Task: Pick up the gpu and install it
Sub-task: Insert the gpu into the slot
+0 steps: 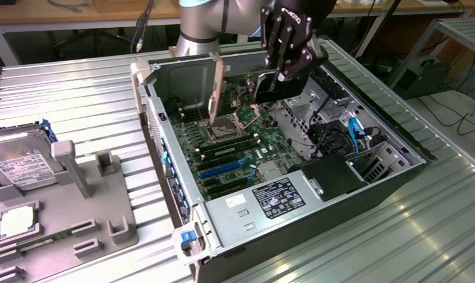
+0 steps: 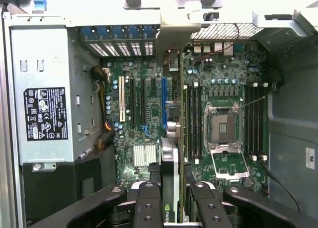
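holding gpu [image 2: 169, 158] edge-on in jaws | over motherboard [image 2: 149, 133] | green logo on card

arm [image 1: 197, 29]: silver-grey round tube link, smooth alu finish, darker seam ring at joint. pincer [image 1: 284, 73]: matte blk, 2-finger linkage type, stepped knuckles, small white lettering on body, unreadable. wrist cam: blk fingers [image 2: 147, 205] w/ outer links either side, several round silver pivot pins per side.

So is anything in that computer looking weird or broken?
Nothing looks broken. One odd spot: the processor socket sits open, its metal frame flipped back. The gripper holds the gpu on edge above the motherboard.
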Controlling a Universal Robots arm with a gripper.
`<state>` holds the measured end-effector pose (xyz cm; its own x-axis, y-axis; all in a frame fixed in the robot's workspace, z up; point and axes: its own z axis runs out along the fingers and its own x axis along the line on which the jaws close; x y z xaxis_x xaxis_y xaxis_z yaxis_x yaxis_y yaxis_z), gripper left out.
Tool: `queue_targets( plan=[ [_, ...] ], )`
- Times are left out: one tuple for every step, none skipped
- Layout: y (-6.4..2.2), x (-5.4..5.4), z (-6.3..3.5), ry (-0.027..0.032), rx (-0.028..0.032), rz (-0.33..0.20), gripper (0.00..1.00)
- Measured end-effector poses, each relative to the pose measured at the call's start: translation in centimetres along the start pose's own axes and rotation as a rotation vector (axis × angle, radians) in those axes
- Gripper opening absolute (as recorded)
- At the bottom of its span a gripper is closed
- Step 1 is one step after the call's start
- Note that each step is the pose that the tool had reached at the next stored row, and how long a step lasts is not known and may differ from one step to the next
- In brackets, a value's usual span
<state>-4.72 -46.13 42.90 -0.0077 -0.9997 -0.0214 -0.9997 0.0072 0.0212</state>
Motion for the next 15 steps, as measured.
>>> queue_targets(
  plan=[
    [-0.03, 0.0, 0.06, -0.0014, 0.0000, -0.004, 0.27],
    [-0.04, 0.0, 0.11, -0.0013, -0.0001, -0.005, 0.27],
    [-0.04, 0.0, 0.18, -0.0014, -0.0001, -0.006, 0.27],
    [-0.04, 0.0, 0.34, -0.0014, -0.0001, -0.007, 0.27],
    [-0.04, 0.0, 0.53, -0.0014, -0.0001, -0.010, 0.27],
    [-0.03, 0.0, 0.71, -0.0012, -0.0003, -0.013, 0.27],
    [0.01, 0.0, 0.95, -0.0010, -0.0004, -0.017, 0.27],
    [0.05, -0.1, 1.14, -0.0010, -0.0004, -0.019, 0.27],
    [0.07, -0.1, 1.33, -0.0011, -0.0004, -0.019, 0.27],
    [0.11, -0.1, 1.49, -0.0010, -0.0004, -0.019, 0.27],
    [0.20, -0.1, 1.67, -0.0011, -0.0004, -0.019, 0.27],
    [0.32, -0.1, 1.84, -0.0012, -0.0003, -0.019, 0.27],
    [0.43, -0.1, 1.99, -0.0012, -0.0004, -0.019, 0.27],
    [0.59, -0.1, 2.15, -0.0011, -0.0004, -0.019, 0.27],
    [0.76, -0.1, 2.30, -0.0011, -0.0004, -0.019, 0.27]
  ],
)
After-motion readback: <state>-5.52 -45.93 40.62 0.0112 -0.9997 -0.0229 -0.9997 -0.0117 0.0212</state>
